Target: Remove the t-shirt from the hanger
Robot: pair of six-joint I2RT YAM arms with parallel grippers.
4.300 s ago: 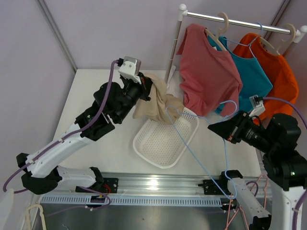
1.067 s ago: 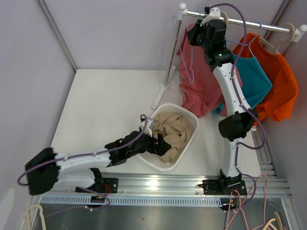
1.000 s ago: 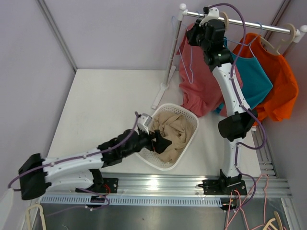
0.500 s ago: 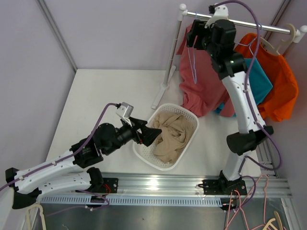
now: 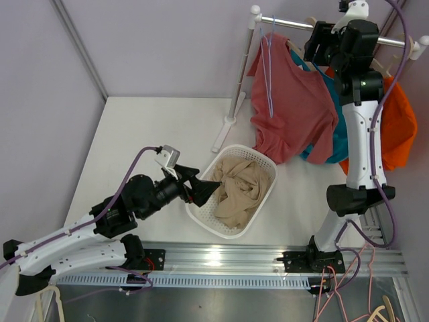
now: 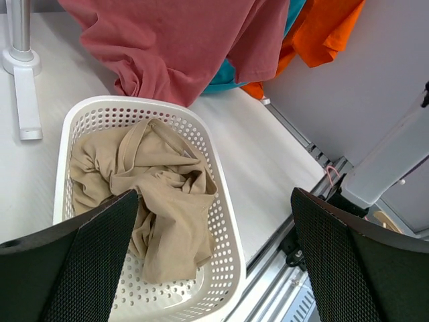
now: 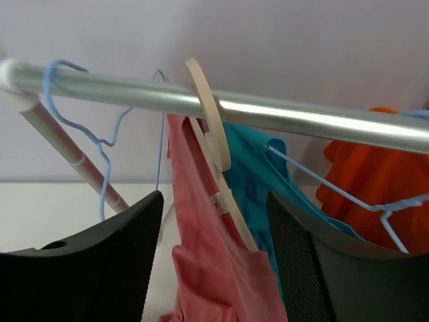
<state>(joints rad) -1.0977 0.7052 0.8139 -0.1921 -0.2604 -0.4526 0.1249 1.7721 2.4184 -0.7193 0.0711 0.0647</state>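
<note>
A beige t-shirt [image 5: 240, 189] lies crumpled in the white basket [image 5: 231, 231], off any hanger. My left gripper [image 5: 204, 191] hovers at the basket's near left rim, open and empty. In the left wrist view the beige t-shirt [image 6: 154, 194] lies below the left gripper [image 6: 213, 201], inside the basket [image 6: 221, 194]. An empty blue wire hanger [image 5: 269, 74] hangs at the left end of the rail [image 5: 295, 25]. My right gripper [image 5: 320, 41] is up by the rail, open and holding nothing. In the right wrist view the right gripper [image 7: 214, 201] faces a cream hanger [image 7: 214, 154] carrying a pink t-shirt [image 7: 208, 268], with the blue hanger [image 7: 100, 144] to the left.
The pink t-shirt [image 5: 295, 107], a teal one [image 5: 340, 134] and an orange one [image 5: 395, 127] hang on the rail at the back right. The rack's post [image 5: 241, 67] and foot [image 5: 223, 137] stand just behind the basket. A metal rail [image 5: 221, 258] runs along the table's near edge.
My right gripper has opened and let go of the blue hanger, which now hangs on the rail, and the arm has moved right. My left gripper has drawn back from the basket.
</note>
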